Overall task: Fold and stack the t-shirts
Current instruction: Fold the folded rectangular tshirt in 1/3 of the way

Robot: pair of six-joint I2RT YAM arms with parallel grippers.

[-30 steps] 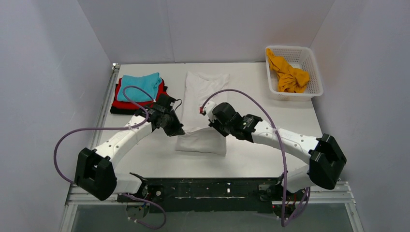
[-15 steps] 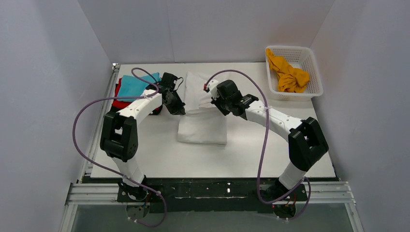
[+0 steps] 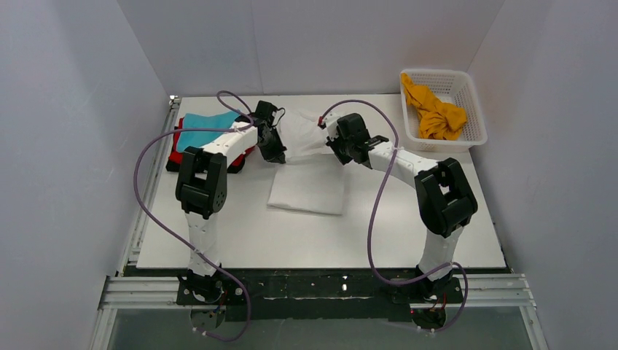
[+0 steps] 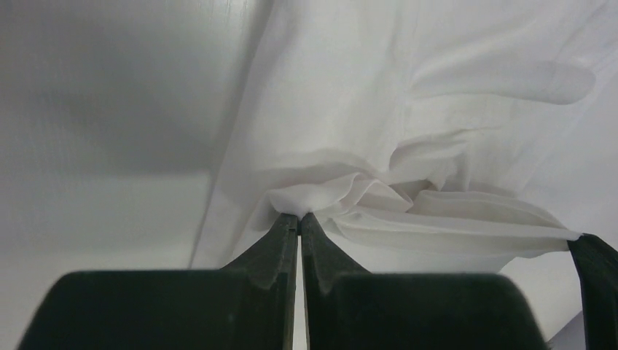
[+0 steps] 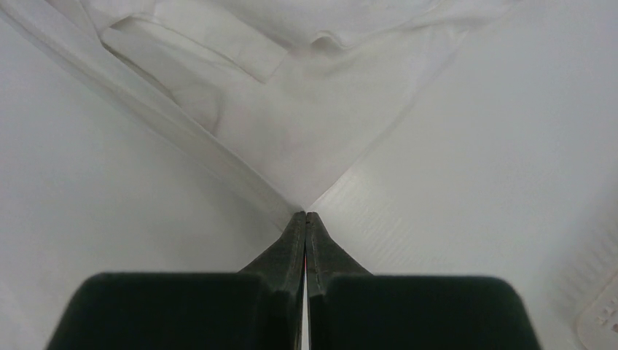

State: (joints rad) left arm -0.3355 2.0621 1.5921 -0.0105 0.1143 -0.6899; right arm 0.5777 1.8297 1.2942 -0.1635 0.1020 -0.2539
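left gripper pinching bunched edge of large white cloth t-shirt, right gripper pinching its corner, cloth hanging between both

Left gripper and right gripper, each clamped on the large white cloth t-shirt, have advanced away from the arm bases. They were well nearer than the white plastic lattice basket and now stand about level with its near wall. Both arms have unfolded, and their elbows have moved up the table toward the basket's level. The t-shirt was already held up between the grippers. It is now shorter, its near edge has drawn in, and its held edge is still raised between the grippers.
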